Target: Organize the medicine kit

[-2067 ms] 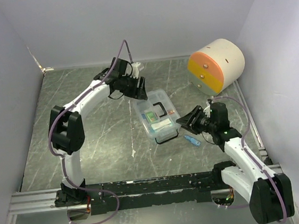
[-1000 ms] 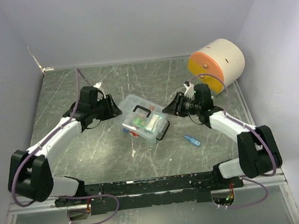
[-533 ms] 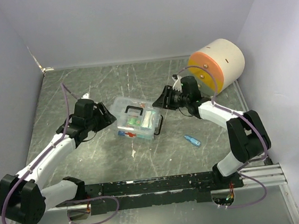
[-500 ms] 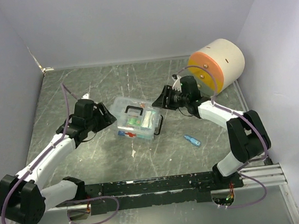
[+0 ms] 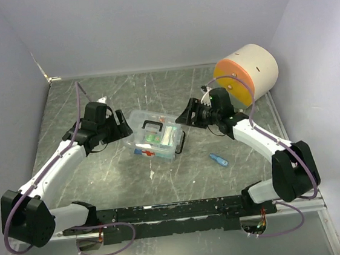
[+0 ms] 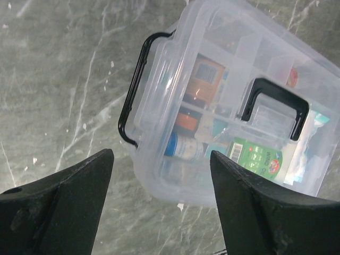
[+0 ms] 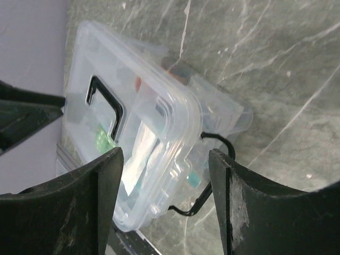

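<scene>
- Grey marbled table [image 5: 115,182] sat between pale walls.
- Left gripper [image 5: 123,125] hung just beside the medicine kit [image 5: 155,135], fingers spread wide.
- Kit lay mid-table, lid closed, between both grippers.
- Right gripper [image 5: 187,115] faced its other end, fingers spread, holding nothing.
- Small blue tube [image 5: 218,159] lay near the kit.
- Cream cylinder [image 5: 246,74] stood at far right.

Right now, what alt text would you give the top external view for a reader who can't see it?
A clear medicine kit, lid on, sits at centre between the open left gripper and open right gripper, neither holding it. A small blue item lies to its near right; a cream cylinder with an orange face sits in the far right corner.
</scene>
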Controlling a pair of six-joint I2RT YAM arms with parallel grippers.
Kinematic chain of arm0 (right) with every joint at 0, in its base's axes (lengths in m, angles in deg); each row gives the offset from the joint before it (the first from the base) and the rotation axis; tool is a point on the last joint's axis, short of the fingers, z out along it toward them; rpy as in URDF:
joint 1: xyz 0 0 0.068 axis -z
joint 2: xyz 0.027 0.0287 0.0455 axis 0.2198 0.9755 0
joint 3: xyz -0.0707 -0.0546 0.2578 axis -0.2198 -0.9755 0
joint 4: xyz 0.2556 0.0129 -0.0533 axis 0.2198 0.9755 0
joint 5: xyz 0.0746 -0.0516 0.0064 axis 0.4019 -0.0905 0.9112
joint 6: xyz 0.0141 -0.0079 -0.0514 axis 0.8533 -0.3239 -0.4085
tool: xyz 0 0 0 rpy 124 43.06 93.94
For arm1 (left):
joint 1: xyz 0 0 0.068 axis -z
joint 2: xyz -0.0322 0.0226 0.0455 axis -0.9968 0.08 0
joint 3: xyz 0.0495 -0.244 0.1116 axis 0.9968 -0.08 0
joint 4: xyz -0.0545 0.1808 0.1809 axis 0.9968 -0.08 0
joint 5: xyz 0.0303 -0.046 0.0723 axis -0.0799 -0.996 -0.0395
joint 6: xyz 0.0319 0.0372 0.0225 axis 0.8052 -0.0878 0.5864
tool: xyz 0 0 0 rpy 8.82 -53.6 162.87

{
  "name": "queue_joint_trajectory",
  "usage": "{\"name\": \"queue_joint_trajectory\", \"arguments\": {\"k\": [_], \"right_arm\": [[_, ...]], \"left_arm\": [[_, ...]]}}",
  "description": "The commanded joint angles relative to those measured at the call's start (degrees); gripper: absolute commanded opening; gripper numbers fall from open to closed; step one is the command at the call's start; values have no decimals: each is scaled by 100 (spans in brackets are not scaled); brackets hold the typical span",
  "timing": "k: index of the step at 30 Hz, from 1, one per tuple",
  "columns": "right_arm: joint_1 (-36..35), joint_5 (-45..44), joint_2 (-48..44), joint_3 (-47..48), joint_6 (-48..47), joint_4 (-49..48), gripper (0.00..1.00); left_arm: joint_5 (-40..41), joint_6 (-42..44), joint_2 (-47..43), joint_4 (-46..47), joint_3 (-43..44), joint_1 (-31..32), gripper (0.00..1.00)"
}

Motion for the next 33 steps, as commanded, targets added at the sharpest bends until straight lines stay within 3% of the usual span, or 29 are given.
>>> {"name": "queue_joint_trajectory", "arguments": {"k": [1,8,13,24,29,33], "right_arm": [[-114,283,-220,-385,276,-41,65],[-164,444,-204,-830,723,-570,66],[-181,673,131,-956,1020,-1195,65],[-173,1054,1061,-859,924,-2204,45],[-179,1221,1353,-542,703,-2115,39],[-176,996,1339,-41,426,-1495,42]], "left_arm": [[-518,516,297,46,407,-147,85],[-1504,685,856,298,696,-417,81],[-1965,721,1161,235,700,-459,69],[-2399,149,686,346,-234,-459,61],[-2086,-113,330,330,-541,-459,61],[-1534,-295,122,220,-487,-464,65]]}}
